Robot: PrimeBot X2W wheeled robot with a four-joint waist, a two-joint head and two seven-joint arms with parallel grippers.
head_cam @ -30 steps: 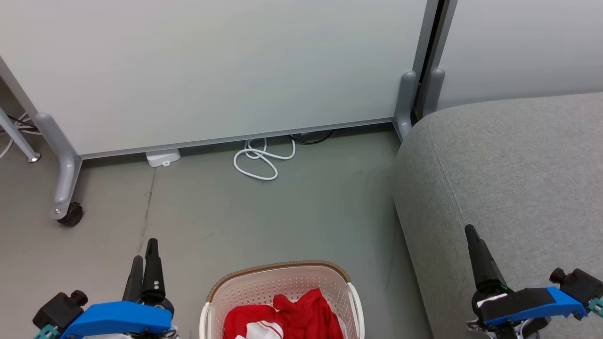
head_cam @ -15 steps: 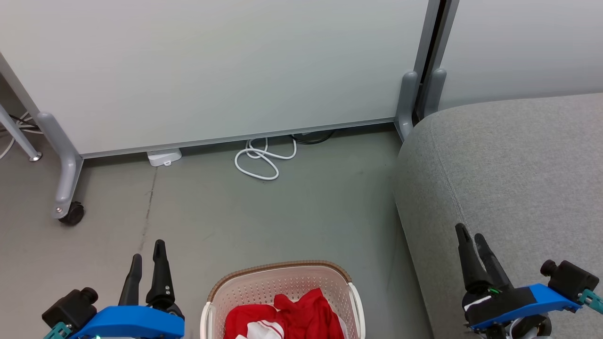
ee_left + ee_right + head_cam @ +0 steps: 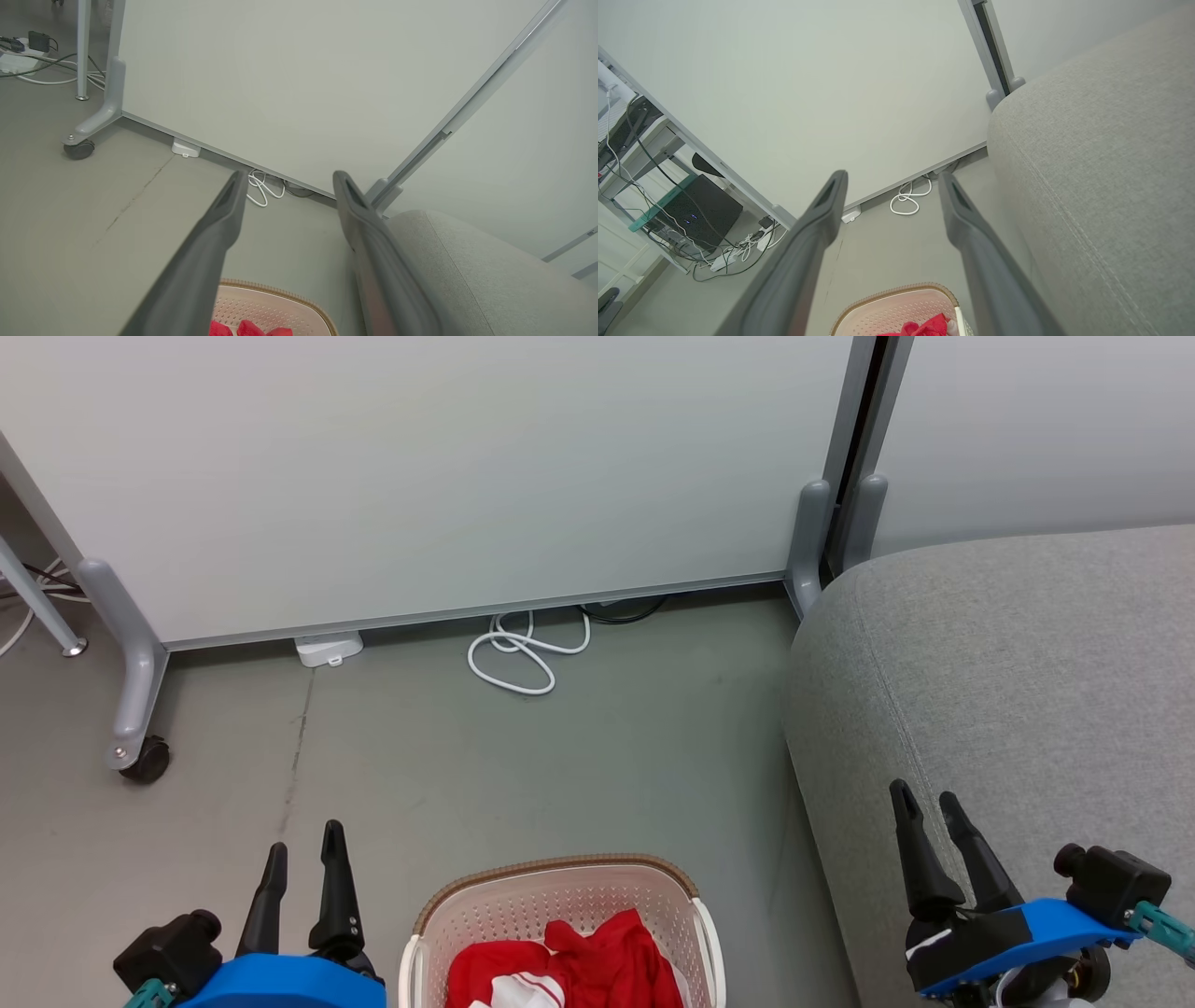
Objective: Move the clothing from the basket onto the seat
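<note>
The red clothing (image 3: 569,966) with white stripes lies bunched inside the cream basket (image 3: 523,896) on the floor at the bottom centre of the head view. In the wrist views the basket's rim (image 3: 280,298) (image 3: 896,291) and bits of red clothing (image 3: 250,329) (image 3: 927,326) peek in at the bottom. The grey seat (image 3: 1018,691) (image 3: 462,275) (image 3: 1101,163) stands to the right of the basket. My left gripper (image 3: 303,847) (image 3: 287,179) hovers open left of the basket. Over the seat's near edge my right gripper (image 3: 926,795) (image 3: 892,179) is open, holding nothing.
A pale partition wall (image 3: 420,476) on grey wheeled feet (image 3: 135,756) closes off the back. A coiled white cable (image 3: 523,658) and a small white box (image 3: 327,649) lie at its base. Grey floor (image 3: 560,775) stretches between wall and basket. A desk with cables (image 3: 691,219) stands at left.
Both grippers have stayed open. The left one has shifted right toward the basket and the right one has drifted left. The head view has shifted slightly.
</note>
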